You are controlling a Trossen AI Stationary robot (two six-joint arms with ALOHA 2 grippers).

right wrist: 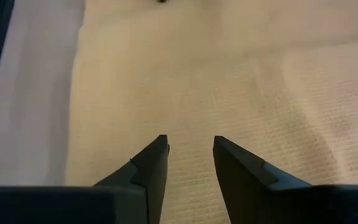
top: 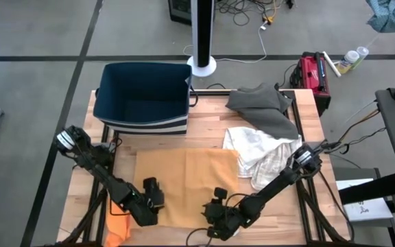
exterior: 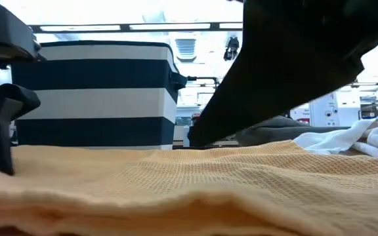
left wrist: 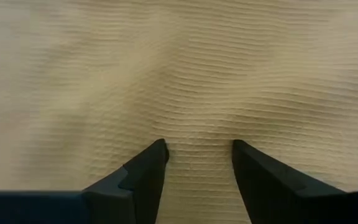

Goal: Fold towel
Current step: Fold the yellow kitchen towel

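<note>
Looking down, we see the towel [top: 184, 182] spread flat on the bench [top: 204, 116], toward its near edge. Our left gripper [top: 153, 195] sits over the towel's left part, fingers [left wrist: 145, 171] parted with bare cloth between them, holding nothing. Our right gripper [top: 219, 206] is at the towel's near edge, fingers [right wrist: 151, 165] also apart and empty. A striped bin [top: 142, 96] stands at the far left corner; grey [top: 259, 103] and white cloths [top: 259, 151] lie along the right side.

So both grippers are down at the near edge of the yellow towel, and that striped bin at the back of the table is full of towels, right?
Not quite: the high view shows the striped bin empty. The rest holds: the left gripper and right gripper are at the yellow towel's near edge.
</note>
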